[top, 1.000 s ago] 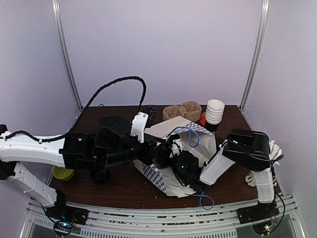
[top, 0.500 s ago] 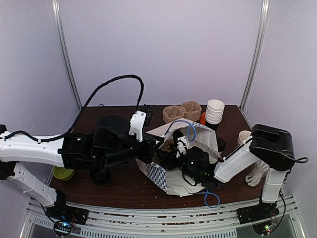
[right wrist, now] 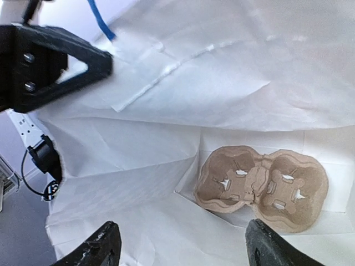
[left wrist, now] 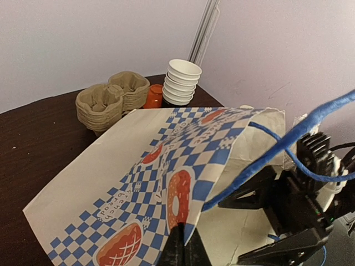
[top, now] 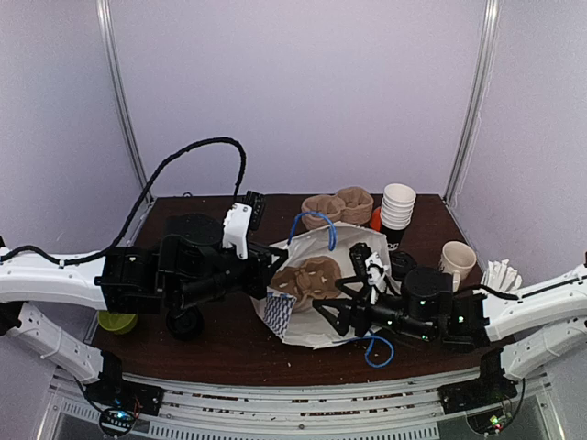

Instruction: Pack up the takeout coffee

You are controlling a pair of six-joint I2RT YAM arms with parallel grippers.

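A white paper bag with blue checks (top: 323, 240) (left wrist: 138, 183) lies on its side on the brown table, mouth toward the right arm. My left gripper (top: 273, 277) (left wrist: 183, 244) is shut on the bag's rim and holds the mouth up. A brown cardboard cup carrier (top: 307, 275) (right wrist: 260, 188) lies inside the bag. At the bag's mouth my right gripper (top: 330, 298) (right wrist: 186, 249) is open, holding nothing. The takeout coffee (top: 401, 265) shows only its black lid, behind the right arm.
At the back of the table stand a stack of lidless paper cups (top: 398, 206) (left wrist: 180, 83), spare carriers (top: 337, 205) (left wrist: 111, 102) and an orange item (top: 375, 218). A cream mug (top: 456, 258) and white napkins (top: 503, 273) sit at the right. Something green (top: 116, 321) lies far left.
My right gripper has drawn back out of the bag toward the right and opened, leaving the carrier inside. The bag has shifted left. My left gripper keeps its hold on the rim.
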